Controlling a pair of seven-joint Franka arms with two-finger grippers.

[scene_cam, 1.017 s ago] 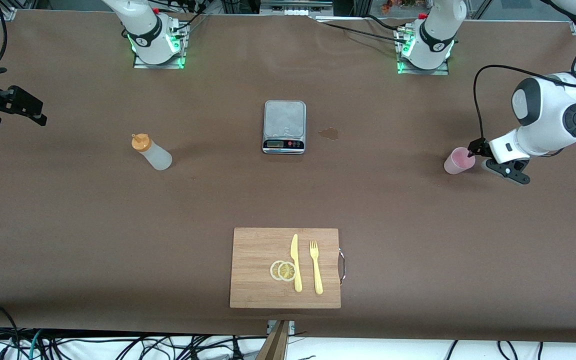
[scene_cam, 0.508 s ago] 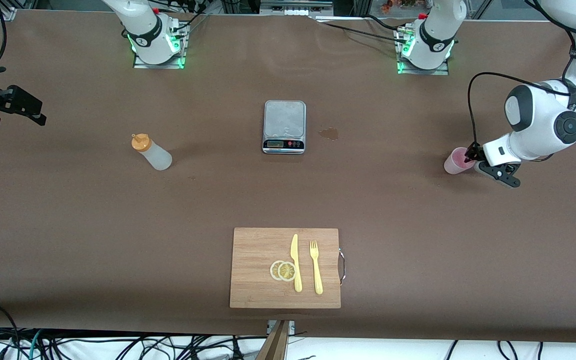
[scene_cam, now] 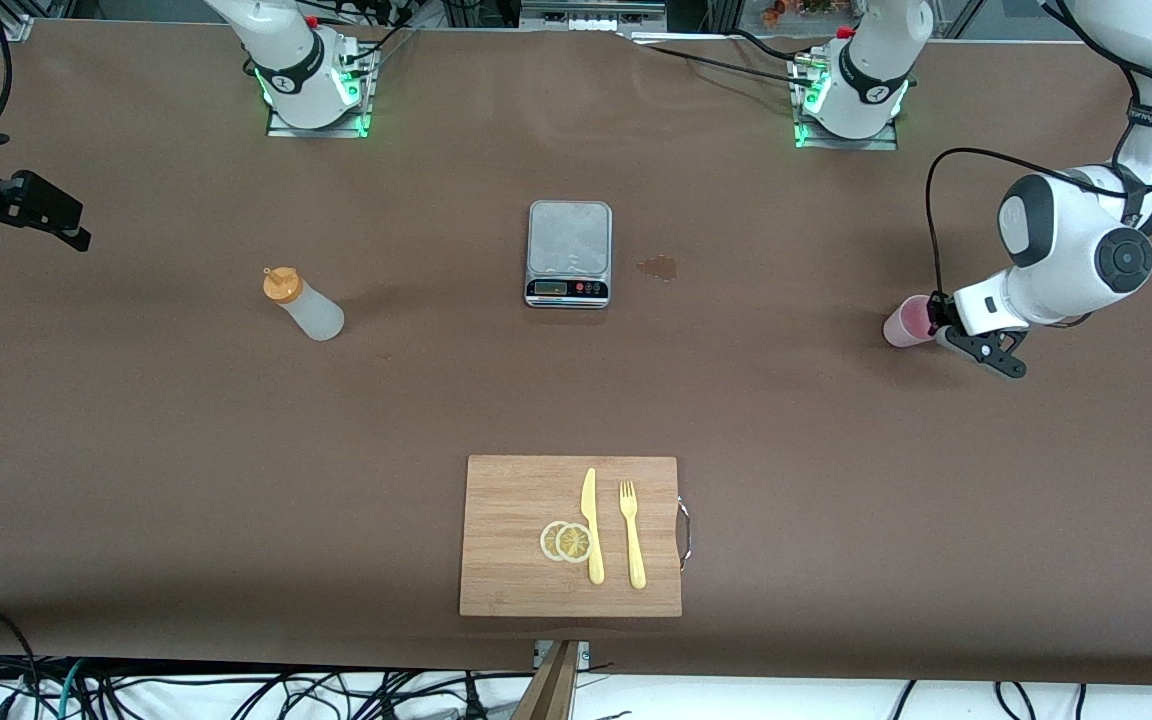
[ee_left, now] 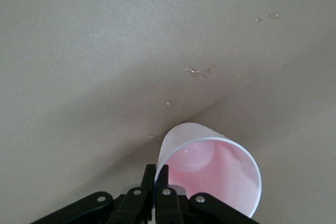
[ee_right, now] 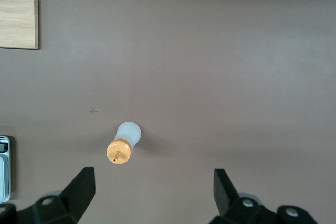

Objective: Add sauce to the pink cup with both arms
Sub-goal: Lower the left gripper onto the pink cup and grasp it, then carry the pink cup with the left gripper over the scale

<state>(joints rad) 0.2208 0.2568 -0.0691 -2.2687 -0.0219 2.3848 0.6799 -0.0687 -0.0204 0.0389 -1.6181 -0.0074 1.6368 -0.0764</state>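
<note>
The pink cup is toward the left arm's end of the table, and its inside shows in the left wrist view. My left gripper is shut on the cup's rim, one finger inside the wall and one outside. The sauce bottle with its orange cap stands upright toward the right arm's end, with nothing touching it. My right gripper hangs open over the table's edge at that end. In the right wrist view, the bottle lies off from its open gripper.
A grey kitchen scale sits mid-table with a wet stain beside it. Nearer the front camera, a wooden cutting board carries a yellow knife, a fork and lemon slices. Droplets dot the table near the cup.
My left gripper has closed from open onto the pink cup's rim. The left arm and the cup have shifted slightly toward the table's middle. The right arm has barely moved.
</note>
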